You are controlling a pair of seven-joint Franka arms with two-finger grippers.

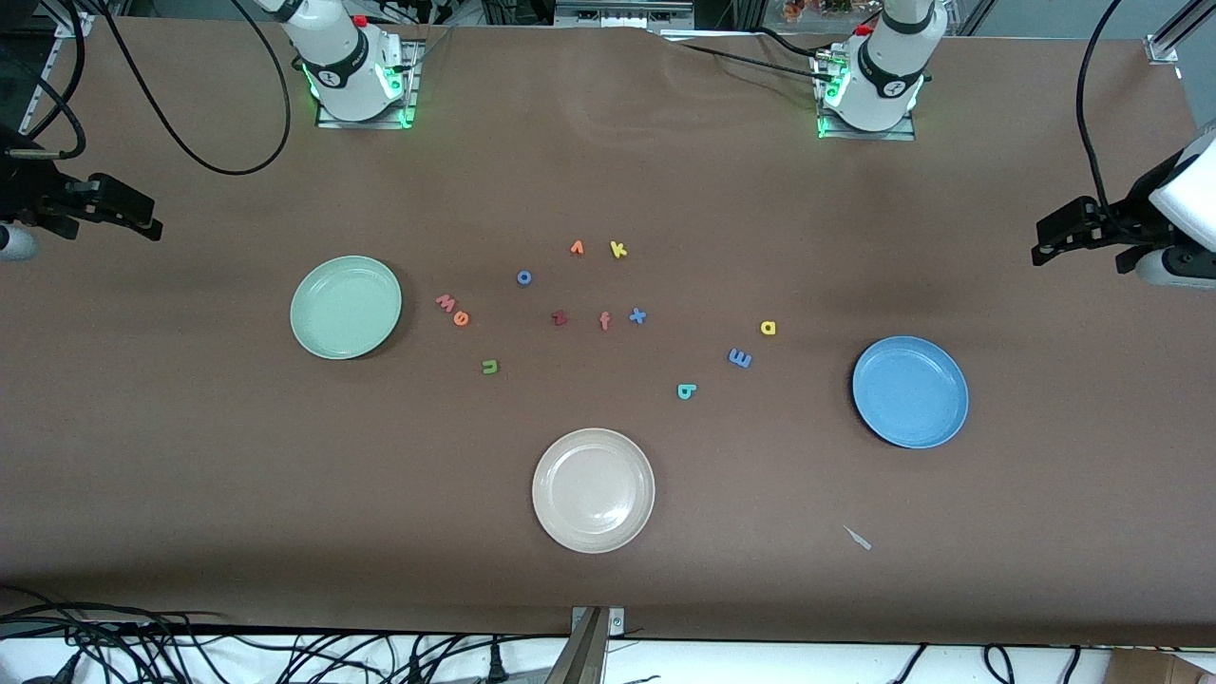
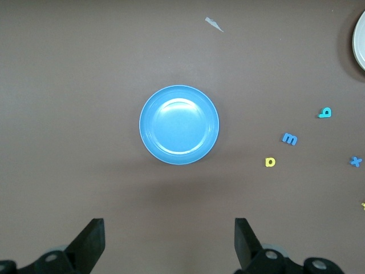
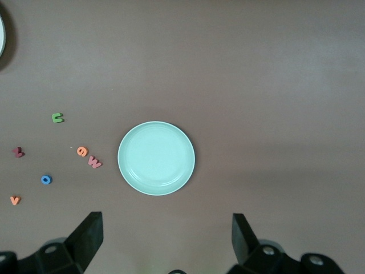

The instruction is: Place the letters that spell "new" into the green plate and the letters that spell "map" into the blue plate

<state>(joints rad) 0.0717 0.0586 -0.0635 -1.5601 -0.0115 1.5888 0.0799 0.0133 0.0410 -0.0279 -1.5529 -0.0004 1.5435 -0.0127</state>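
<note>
My left gripper (image 2: 168, 248) hangs open and empty, high over the table's edge at the left arm's end. My right gripper (image 3: 165, 245) hangs the same way over the right arm's end.

The round mid-blue plate (image 1: 910, 391) and round mint-green plate (image 1: 346, 307) both lie empty. The salmon foam w (image 1: 445, 303), orange foam e (image 1: 461, 318) and green foam n (image 1: 490, 367) sit just beside the green plate. The yellow foam a (image 1: 769, 328), blue foam m (image 1: 740, 358) and teal foam p (image 1: 686, 390) lie near the blue plate.

No letter is sorted yet. I judge the first pick comes next: descending precisely onto one tiny letter.
</note>
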